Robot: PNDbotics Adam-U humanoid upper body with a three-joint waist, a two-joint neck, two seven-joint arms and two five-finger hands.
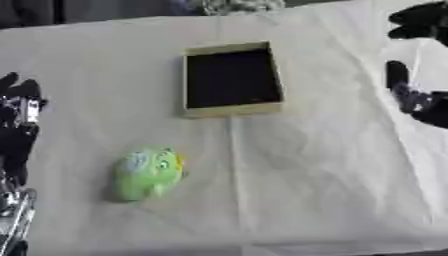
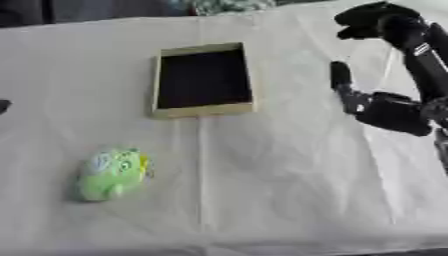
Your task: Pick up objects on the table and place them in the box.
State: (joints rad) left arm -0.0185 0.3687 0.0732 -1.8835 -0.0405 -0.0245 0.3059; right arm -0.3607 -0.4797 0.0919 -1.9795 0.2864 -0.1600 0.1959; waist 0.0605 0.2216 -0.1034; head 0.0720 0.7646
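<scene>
A shallow tan box [image 1: 233, 109] with a dark inside lies flat on the white cloth, in the middle of the far half. A green plush toy [image 1: 147, 173] with a yellow patch lies on the cloth at the near left, well short of the box. My left hand [image 1: 19, 114] shows at the left edge, level between box and toy, fingers up and relaxed, holding nothing. My right hand [image 2: 390, 113] hangs over the right side of the table, to the right of the box, thumb raised and fingers straight, with nothing in it.
The white cloth [image 2: 289, 190] covers the whole table and is creased down the middle. Its near edge runs along the bottom of the views. Dark shapes and a patterned object [image 1: 236, 5] lie beyond the far edge.
</scene>
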